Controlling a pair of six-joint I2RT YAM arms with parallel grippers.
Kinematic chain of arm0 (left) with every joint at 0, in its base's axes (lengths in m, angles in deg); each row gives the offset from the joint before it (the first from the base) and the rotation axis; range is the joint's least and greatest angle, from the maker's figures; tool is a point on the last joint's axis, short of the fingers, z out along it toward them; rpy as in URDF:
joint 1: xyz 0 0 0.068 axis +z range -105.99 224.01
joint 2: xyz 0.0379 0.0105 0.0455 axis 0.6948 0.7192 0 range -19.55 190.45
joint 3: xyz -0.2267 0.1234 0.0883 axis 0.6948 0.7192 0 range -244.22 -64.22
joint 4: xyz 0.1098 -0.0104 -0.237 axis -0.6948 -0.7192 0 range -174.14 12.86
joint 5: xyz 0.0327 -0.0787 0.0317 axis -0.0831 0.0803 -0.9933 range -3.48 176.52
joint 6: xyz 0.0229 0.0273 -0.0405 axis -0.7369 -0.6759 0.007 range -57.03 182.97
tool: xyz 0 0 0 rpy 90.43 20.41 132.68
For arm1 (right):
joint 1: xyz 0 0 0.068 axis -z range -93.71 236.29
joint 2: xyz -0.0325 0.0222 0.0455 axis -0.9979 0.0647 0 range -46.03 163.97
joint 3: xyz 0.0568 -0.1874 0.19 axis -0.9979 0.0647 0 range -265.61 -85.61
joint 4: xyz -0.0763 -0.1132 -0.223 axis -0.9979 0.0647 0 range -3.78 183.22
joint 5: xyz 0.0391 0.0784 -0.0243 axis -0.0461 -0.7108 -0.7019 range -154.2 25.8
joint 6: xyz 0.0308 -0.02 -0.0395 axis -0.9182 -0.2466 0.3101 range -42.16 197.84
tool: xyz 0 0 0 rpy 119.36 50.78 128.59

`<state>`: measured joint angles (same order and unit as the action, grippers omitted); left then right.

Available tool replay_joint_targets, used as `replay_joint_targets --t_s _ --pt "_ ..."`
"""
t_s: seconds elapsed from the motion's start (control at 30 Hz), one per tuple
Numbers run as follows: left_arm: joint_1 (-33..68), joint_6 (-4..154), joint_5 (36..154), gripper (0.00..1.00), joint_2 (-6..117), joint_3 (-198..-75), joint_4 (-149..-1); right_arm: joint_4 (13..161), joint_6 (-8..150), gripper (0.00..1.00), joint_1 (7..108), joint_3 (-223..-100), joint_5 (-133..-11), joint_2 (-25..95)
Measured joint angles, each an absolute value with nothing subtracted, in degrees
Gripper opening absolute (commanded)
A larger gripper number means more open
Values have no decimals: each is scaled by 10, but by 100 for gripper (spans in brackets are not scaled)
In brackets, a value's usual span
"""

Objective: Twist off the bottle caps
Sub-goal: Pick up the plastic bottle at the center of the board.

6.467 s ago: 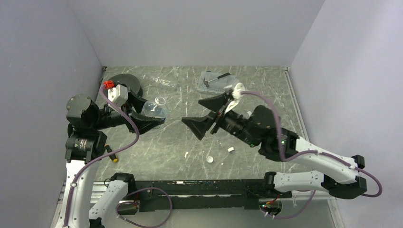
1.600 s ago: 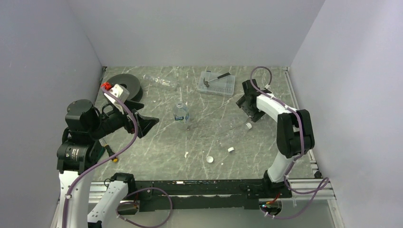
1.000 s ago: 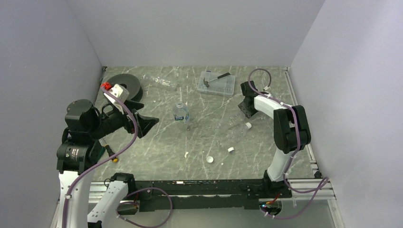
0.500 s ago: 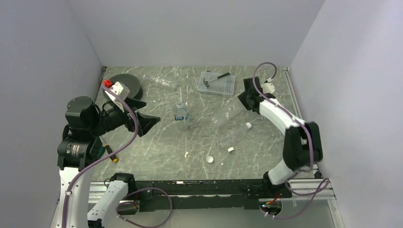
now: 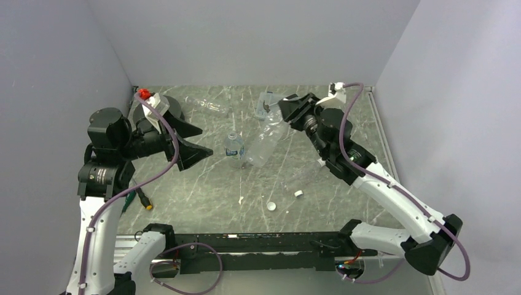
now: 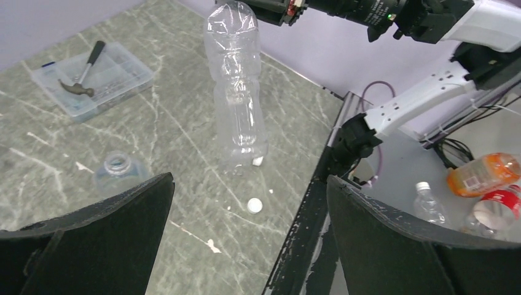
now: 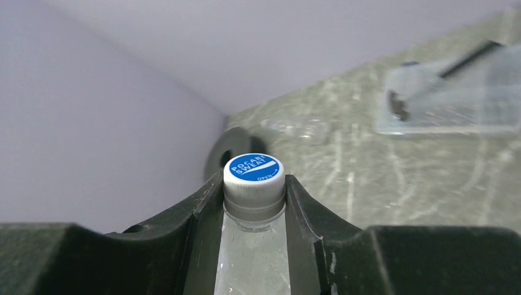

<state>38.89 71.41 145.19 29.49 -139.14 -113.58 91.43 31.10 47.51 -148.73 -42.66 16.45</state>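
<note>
Top external view is showing the right gripper (image 5: 284, 115) gripping the neck end of a large clear bottle (image 5: 263, 142) over the middle of the table (image 5: 196, 184). The bottle is slanting away from the gripper toward the near left, and it cannot be told whether its base is touching the table. In the right wrist view the bottle's cap (image 7: 254, 175), white at the side and blue on top, is sitting on the neck between the two fingers (image 7: 184, 233), which are pressing in from either side on the cap itself. The left gripper (image 5: 206, 142) is hanging wide open with nothing between its jaws, to the left of the held bottle and apart from it. Between the two, a small bottle (image 5: 233, 147) with a blue-and-white label is standing upright just left of the large bottle's base; the left wrist view is showing its mouth uncapped. Two loose caps are lying on the table nearer the arm bases, one white cap (image 5: 271, 206) and another white cap (image 5: 298, 193) to its right, both well apart from either gripper. At the far side, a clear tray (image 6: 132, 80) is holding a hammer (image 6: 91, 61).
</note>
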Motion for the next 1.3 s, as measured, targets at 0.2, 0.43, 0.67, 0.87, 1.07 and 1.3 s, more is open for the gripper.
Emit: replay_joint_targets --t_s 0.2,0.43,0.67,0.87,1.07,1.3 --pt "389 745 1496 99 293 -1391 -1112 865 409 0 333 -1574 -433 182" --pt "389 767 1512 100 286 -1387 -1099 806 520 0 198 -1686 -439 266" --pt "389 793 1543 100 282 -1386 -1097 772 600 0 121 -1732 -439 333" --pt "389 823 1578 100 274 -1368 -1089 737 636 0 106 -1741 -438 355" --pt "389 838 1604 99 268 -1359 -1081 676 655 0 93 -1742 -438 359" --pt "389 843 1624 80 261 -1357 -1064 599 664 0 83 -1712 -449 355"
